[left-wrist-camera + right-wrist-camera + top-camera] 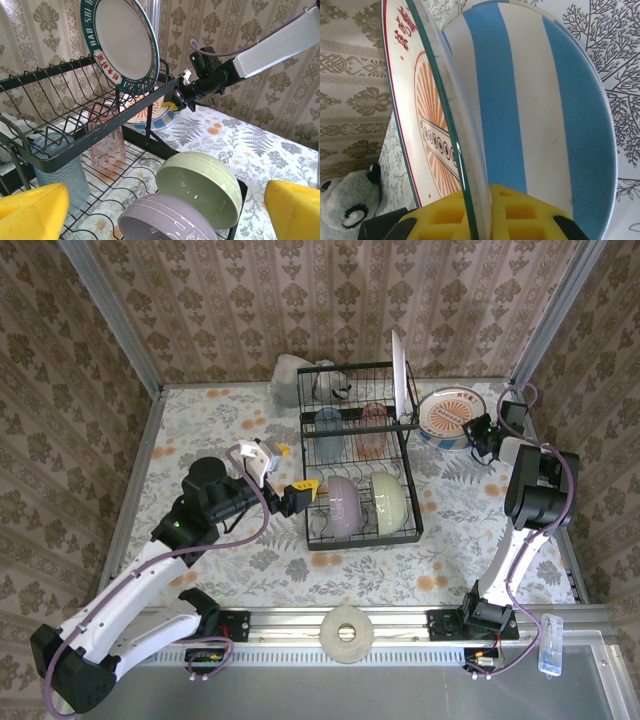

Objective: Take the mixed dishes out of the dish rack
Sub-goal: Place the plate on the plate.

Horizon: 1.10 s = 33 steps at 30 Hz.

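The right gripper [478, 430] clamps the rim of the sunburst plate [420, 115] over the striped plate [520, 100] beside the rack [362, 544]. Lowering it flat before release would avoid a clatter. The left gripper [300, 495] gapes empty.

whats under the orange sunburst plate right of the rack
A blue-and-white striped plate sits directly under the orange sunburst plate, whose rim is tilted up off it. Whether more plates lie below the striped one is hidden.
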### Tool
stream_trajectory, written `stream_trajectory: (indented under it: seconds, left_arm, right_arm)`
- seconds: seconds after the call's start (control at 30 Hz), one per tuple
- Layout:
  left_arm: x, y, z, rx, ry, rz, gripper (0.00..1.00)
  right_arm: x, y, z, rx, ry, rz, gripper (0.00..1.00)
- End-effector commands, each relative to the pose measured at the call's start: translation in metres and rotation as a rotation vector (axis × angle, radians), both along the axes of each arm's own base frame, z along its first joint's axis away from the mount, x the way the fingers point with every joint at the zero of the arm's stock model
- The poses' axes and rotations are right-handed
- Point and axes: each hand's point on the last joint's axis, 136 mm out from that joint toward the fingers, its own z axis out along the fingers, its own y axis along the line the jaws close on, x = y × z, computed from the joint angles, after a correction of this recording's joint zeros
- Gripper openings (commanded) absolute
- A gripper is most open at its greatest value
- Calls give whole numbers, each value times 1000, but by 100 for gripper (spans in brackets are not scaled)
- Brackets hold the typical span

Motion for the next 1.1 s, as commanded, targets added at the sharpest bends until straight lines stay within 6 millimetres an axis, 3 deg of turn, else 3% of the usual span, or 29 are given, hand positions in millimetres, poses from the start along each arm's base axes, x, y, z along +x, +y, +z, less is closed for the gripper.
stream_trajectory:
  seconds: [0.0,1.07]
  left_arm:
    - [0,0,5,-24,-5,-10,100]
    - [-6,-4,7,-44,-5,-51,100]
  right_arm:
    - [9,4,8,8,-29,49,0]
    - [-15,-2,-23,44,51,30,0]
